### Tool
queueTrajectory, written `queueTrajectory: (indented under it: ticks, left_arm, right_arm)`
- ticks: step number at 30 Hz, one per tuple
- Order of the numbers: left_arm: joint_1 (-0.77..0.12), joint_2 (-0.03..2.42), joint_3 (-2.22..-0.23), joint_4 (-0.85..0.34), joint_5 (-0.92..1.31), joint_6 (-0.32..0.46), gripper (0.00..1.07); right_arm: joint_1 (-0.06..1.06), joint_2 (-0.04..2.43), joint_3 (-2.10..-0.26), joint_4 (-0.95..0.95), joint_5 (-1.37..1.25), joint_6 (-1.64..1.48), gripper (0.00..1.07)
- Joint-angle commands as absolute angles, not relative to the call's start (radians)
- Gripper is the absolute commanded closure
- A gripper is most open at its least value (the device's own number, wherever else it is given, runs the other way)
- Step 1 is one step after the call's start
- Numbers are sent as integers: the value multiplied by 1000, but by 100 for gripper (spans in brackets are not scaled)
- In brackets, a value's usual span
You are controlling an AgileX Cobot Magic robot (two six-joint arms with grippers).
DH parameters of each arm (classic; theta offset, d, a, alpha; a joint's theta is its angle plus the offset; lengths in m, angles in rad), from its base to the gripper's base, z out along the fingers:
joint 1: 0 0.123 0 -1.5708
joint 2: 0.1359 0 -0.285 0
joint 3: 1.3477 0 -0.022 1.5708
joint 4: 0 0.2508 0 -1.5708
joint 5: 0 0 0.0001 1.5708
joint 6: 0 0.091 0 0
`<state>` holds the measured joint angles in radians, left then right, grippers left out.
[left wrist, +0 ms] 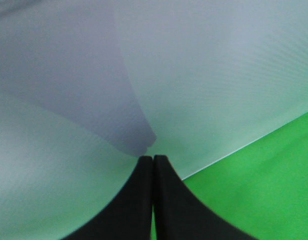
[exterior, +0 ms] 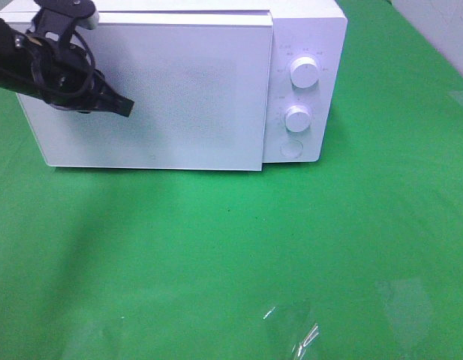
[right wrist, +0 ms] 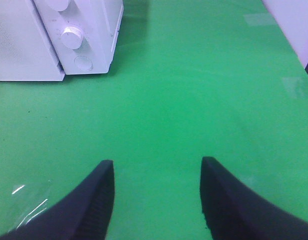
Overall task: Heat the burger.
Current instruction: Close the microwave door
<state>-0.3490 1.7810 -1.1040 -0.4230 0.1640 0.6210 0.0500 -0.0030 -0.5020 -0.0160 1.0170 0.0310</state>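
No burger shows in any view. The white microwave (exterior: pixel 178 90) stands at the back of the green table with its door (exterior: pixel 156 97) slightly ajar. My left gripper (exterior: pixel 126 107) is shut and empty, its tip resting against the left part of the door front. In the left wrist view the two black fingers (left wrist: pixel 153 159) meet against the white door (left wrist: pixel 203 75). My right gripper (right wrist: pixel 157 167) is open and empty, low over the green cloth in front of and to the right of the microwave (right wrist: pixel 89 30). It is outside the exterior high view.
Two white knobs (exterior: pixel 304 72) (exterior: pixel 297 118) and a round button (exterior: pixel 292 148) sit on the microwave's right panel. A clear glossy object (exterior: pixel 291 330) lies near the table's front edge, also beside my right gripper's finger (right wrist: pixel 29 205). Green cloth (exterior: pixel 216 247) covers the table.
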Motion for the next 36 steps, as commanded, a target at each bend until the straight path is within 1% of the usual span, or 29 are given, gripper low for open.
queueTrajectory:
  ticks: [1,5,8,9,18,25,30,31,32,33,34,36]
  left_arm:
    - [-373,1807,-1158,-430,109,622,106]
    - [-434,1879,-1264,-430,105,622,106]
    - [-453,1906,-1305,-430,106,622,106]
    - [-468,1933,-1347,-430,106,622,106]
    - [-517,2032,-1500,-429,106,622,106]
    - [-542,2047,-1532,-429,123,622,106]
    - [-552,2006,-1533,-427,227,622,106]
    - [-552,1979,-1533,-427,301,622,106]
    - [-552,1979,-1533,-427,301,622,106]
    - [-552,1943,-1533,-424,370,622,106]
    - [-552,1943,-1533,-424,370,622,106]
    - [-552,1879,-1533,-410,509,615,106]
  right_arm:
    - [50,-31,-501,-22,1006,23,58]
    - [50,-31,-501,-22,1006,23,58]
    - [50,-31,-501,-22,1006,23,58]
    - [50,-31,-501,-22,1006,23,58]
    - [50,-31,-501,-22,1006,23,58]
    - [50,-31,-501,-22,1006,23,58]
    - [50,-31,-501,-22,1006,25,58]
    - [50,-31,-501,-22,1006,25,58]
    - [50,-31,-501,-22,1006,25,58]
    - [50,-31,-501,-22,1006,25,58]
    - [50,-31,-501,-22,1006,25,58]
    - [50,-31,-501,-22,1006,25,58]
